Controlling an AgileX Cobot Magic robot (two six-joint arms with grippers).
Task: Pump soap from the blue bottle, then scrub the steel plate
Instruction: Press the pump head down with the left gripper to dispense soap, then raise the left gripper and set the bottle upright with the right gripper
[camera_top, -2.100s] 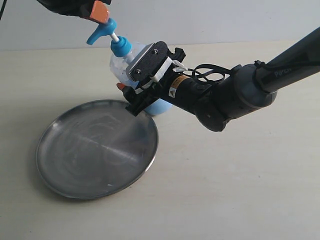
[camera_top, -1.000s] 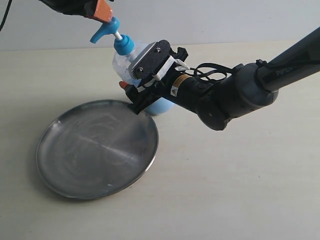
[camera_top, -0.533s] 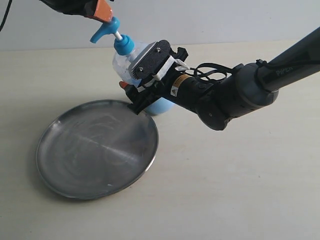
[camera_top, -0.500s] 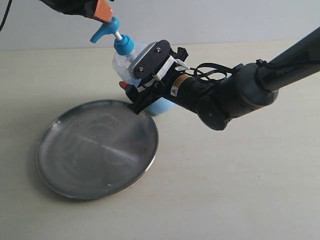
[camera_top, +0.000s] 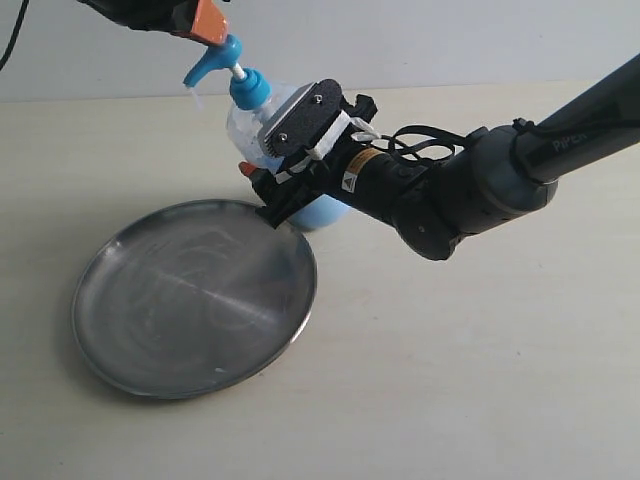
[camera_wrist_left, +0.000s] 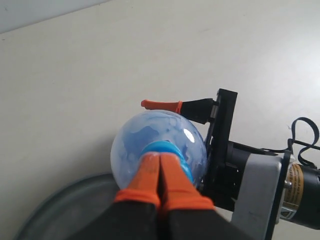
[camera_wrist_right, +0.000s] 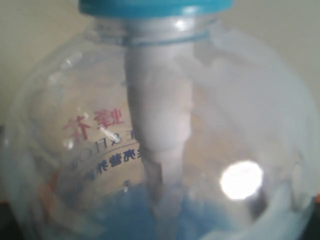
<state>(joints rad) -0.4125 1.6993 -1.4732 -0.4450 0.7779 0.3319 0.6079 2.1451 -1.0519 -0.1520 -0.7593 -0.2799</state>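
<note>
Your right gripper (camera_top: 262, 190) clasps the blue bottle (camera_top: 243, 125), jaws wide. Your left gripper (camera_wrist_left: 160, 172), fingers (camera_wrist_left: 146, 180) pinched together, touches the pump head (camera_top: 212, 62).

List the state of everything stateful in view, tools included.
steel plate: flat on the table, looks dry.
blue bottle: tilted, partly full, gripped.
pump head: stem showing, not pressed fully down.
soap: pooled in the bottle's base; none seen on the plate.
left tool: shut, tips on the pump head.
right tool: clamped around the bottle's body.
</note>
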